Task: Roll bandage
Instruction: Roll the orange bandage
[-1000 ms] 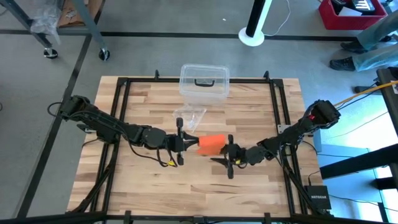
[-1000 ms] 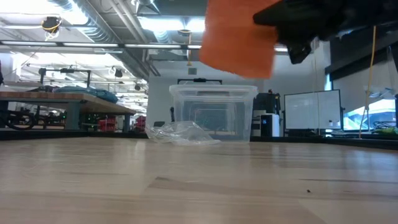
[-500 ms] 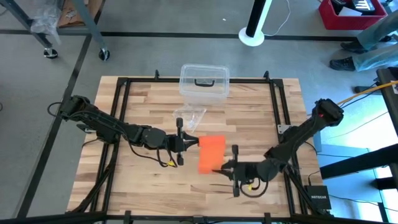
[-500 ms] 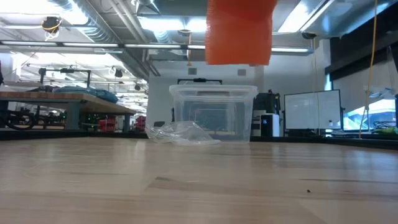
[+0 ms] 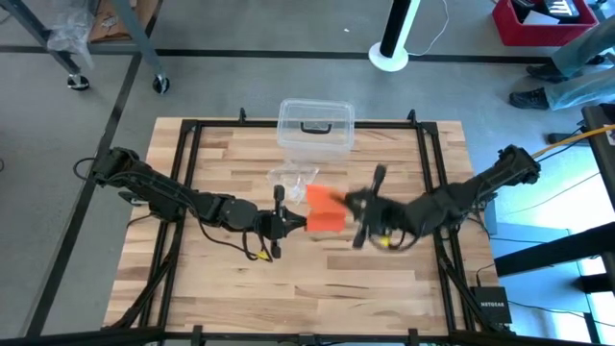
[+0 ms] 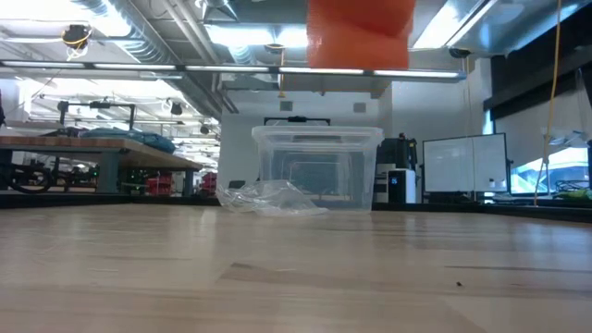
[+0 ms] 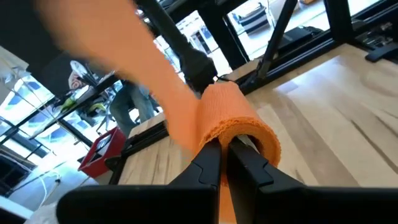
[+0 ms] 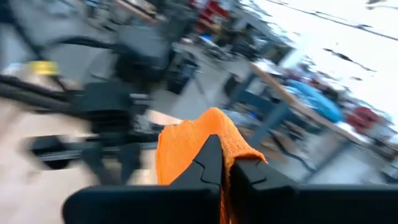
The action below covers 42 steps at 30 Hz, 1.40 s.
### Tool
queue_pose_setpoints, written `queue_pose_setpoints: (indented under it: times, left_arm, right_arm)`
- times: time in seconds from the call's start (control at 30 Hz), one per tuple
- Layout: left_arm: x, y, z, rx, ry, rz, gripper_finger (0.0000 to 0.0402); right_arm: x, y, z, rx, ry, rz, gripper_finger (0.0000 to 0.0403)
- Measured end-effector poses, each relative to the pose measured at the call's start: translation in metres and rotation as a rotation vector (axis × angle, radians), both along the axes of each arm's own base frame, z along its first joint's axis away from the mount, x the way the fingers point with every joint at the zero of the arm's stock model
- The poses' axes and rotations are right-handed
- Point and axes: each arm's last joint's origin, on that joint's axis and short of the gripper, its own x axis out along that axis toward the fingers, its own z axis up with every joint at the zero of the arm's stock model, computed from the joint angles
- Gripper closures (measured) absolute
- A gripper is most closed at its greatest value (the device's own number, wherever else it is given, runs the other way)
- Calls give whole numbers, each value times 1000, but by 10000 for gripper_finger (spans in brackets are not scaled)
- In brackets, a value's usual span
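Note:
The orange bandage [image 5: 324, 213] hangs in the air over the table's middle, between my two grippers. In the left wrist view it is a partly wound roll [image 7: 231, 117] with a strip running off it. Only its lower edge [image 6: 359, 37] shows at the top of the low view, well clear of the tabletop. My left gripper [image 5: 292, 223] comes from the table's left and is shut on the roll. My right gripper [image 5: 339, 202] comes from the right and is shut on the strip. My left gripper pinches the near rim of the roll's open end [image 7: 227, 135] between its two fingers. It comes nearly level from the table's left, and the roll is lifted clear of the table. My right gripper pinches a folded edge of the loose strip [image 8: 214, 127] between its shut fingers. It comes about level from the table's right. The cloth bunches over the fingertips, and I cannot tell how many layers it has. The strip runs back to the roll, off the table.
A clear plastic box [image 5: 315, 125] with a dark handle stands at the table's far edge. A small crumpled transparent plastic piece [image 5: 293, 180] lies just in front of it. The near half of the wooden tabletop [image 5: 288, 279] is bare. A person stands beyond the table's far right corner [image 5: 577, 58].
My right gripper has shut on the strip's free end. It drew the end toward the near edge, then rose and swung toward the far edge while rolling its wrist. The strip, earlier stretched toward the near edge, now runs up from the roll to my right gripper. The left gripper has kept still.

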Motion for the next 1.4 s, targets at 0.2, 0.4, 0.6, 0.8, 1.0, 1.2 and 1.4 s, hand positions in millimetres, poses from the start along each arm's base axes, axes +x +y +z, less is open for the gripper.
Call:
queue_pose_setpoints:
  times: [0.2,0.4,0.6,0.8,1.0,1.2,1.4]
  left_arm:
    - [0,-6,5,-44,-44,-138,396]
    - [-6,-22,28,-63,-125,-208,396]
    - [-17,-37,48,-23,-186,-210,396]
    - [-20,-40,49,51,-177,-103,396]
    - [-19,-38,48,52,-175,-96,396]
    - [-19,-38,46,56,-155,-94,396]
    - [-19,-38,46,42,-155,-91,396]
  right_arm:
    - [-7,-45,10,18,8,-172,392]
    - [-5,-76,-15,119,148,-248,394]
    - [1,-92,-67,244,261,-242,390]
    - [0,-98,-112,412,297,-236,389]
    - [-1,-98,-120,512,266,-283,382]
    - [1,-91,-99,767,290,-134,298]
    - [-7,-88,-81,987,386,-146,206]
